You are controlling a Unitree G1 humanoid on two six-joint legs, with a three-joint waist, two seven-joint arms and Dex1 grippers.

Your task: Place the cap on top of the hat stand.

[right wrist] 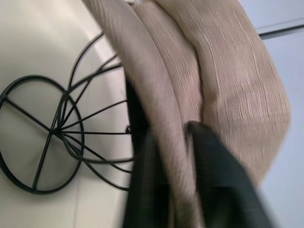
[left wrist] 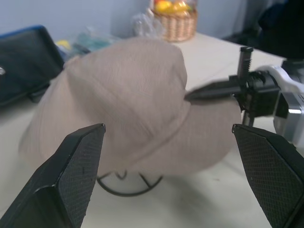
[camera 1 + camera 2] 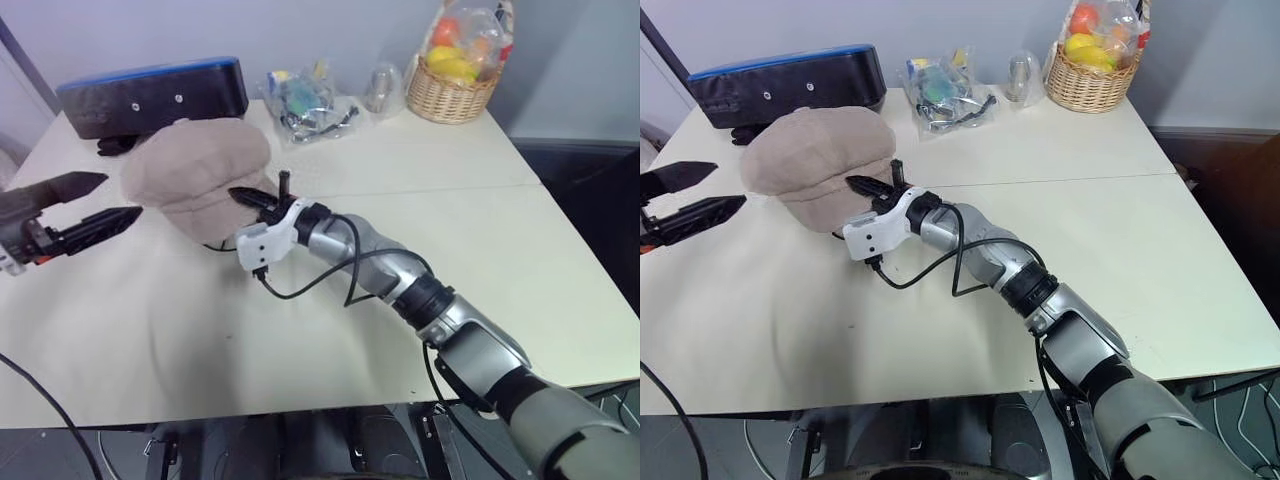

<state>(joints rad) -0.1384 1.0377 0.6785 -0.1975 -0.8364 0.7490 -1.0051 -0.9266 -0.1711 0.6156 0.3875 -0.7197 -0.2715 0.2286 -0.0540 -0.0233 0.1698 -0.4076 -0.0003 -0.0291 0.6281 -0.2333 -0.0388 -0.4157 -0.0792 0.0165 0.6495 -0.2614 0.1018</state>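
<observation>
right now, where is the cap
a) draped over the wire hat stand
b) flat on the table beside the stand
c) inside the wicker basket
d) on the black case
a: the cap sits over the wire hat stand, whose ring base shows beneath it, and the right tool has a finger on either side of the brim.
</observation>
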